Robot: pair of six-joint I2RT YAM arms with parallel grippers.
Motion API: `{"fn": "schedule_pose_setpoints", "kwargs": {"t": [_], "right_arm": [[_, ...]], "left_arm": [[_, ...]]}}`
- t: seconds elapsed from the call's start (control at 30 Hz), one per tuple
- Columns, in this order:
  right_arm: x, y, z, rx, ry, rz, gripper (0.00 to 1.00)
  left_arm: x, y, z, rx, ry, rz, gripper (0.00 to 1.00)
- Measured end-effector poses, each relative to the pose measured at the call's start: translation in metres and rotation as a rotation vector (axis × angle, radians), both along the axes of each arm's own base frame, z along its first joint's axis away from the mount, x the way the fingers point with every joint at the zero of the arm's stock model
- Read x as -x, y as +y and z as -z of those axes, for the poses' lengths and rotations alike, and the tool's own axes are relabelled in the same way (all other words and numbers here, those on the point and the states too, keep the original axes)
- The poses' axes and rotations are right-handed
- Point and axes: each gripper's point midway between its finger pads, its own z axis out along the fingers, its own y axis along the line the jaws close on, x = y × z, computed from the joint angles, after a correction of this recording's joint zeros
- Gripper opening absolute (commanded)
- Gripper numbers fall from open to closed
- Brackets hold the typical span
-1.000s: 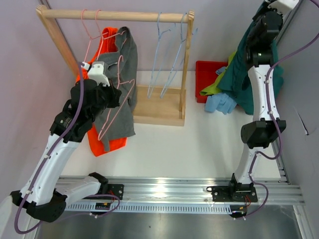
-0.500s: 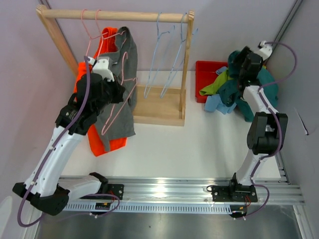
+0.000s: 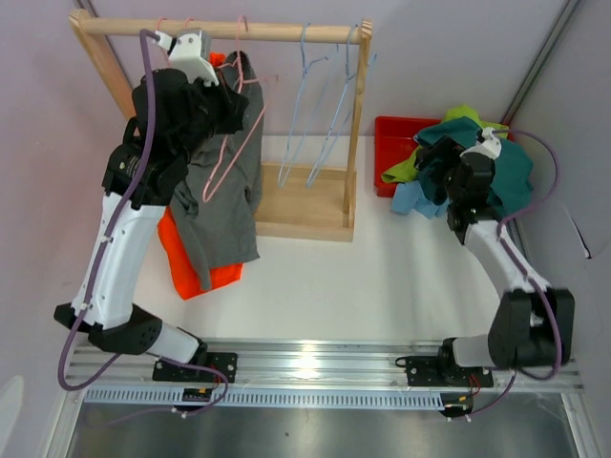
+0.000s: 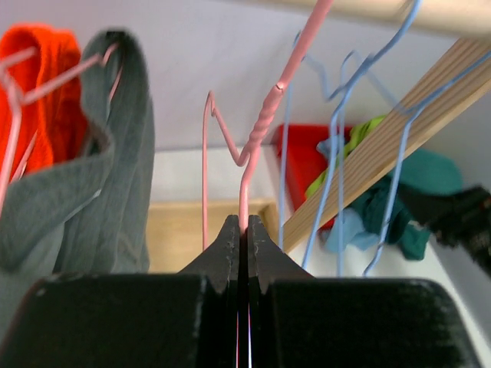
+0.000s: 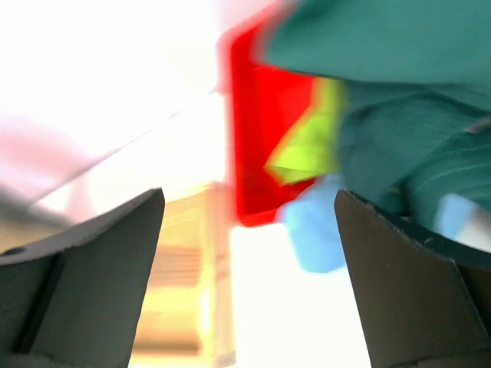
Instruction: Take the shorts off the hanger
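Left wrist view gives me what the top view hides, left fingers pinched on the pink hanger wire beside the hung grey shorts and orange shorts, while right fingers gape wide by teal shorts at the red tray.

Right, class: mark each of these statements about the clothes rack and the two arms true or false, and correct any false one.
1. The left gripper is shut on a pink hanger. True.
2. The right gripper clamps the teal shorts. False: its fingers stand apart with nothing between them.
3. The grey shorts lie in the red tray. False: they hang at the left end of the rack, beside the orange shorts.
4. The blue hangers carry no shorts. True.
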Motion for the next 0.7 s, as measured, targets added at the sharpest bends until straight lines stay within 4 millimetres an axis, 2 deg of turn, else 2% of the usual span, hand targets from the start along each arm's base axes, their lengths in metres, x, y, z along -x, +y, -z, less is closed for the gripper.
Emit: {"fn": "schedule_pose_setpoints", "kwargs": {"t": [0.07,0.17,0.23,0.37,0.4,0.43,0.5,0.53,0.6,0.63,0.7], "right_arm": [[0.025,0.017,-0.028,0.002,-0.081,-0.049,0.99],[0.055,0.028,-0.045,0.000,-0.143,-0.088,0.99],[0.073,0.035,-0.039,0.000,-0.150,-0.110,0.99],[0.097,0.049,-0.004,0.003,-0.084,-0.157,0.99],[0.102,0.053,0.004,0.004,-0.064,-0.169,1.00],[0.107,0.057,0.011,0.006,-0.046,-0.183,0.99],[0.115,0.063,0.018,0.012,-0.027,-0.201,0.99],[0.117,0.065,0.018,0.016,-0.027,-0.209,0.99],[0.122,0.069,0.016,0.028,-0.034,-0.220,0.99],[0.123,0.070,0.014,0.032,-0.041,-0.224,1.00],[0.125,0.072,0.012,0.036,-0.049,-0.230,0.99]], "left_arm": [[-0.006,-0.008,-0.011,0.014,-0.023,0.017,0.00],[-0.018,-0.027,-0.018,0.025,-0.041,0.052,0.00],[-0.028,-0.039,-0.017,0.027,-0.043,0.073,0.00],[-0.060,-0.064,-0.007,0.030,-0.030,0.096,0.01],[-0.067,-0.069,0.000,0.028,-0.017,0.099,0.04],[-0.072,-0.072,0.007,0.023,-0.002,0.101,0.16],[-0.078,-0.076,0.018,0.017,0.021,0.102,0.30],[-0.079,-0.077,0.021,0.015,0.029,0.101,0.49],[-0.079,-0.076,0.024,0.008,0.033,0.096,0.59],[-0.076,-0.073,0.024,0.009,0.037,0.089,0.68],[-0.071,-0.065,0.020,-0.002,0.026,0.069,0.75]]}}
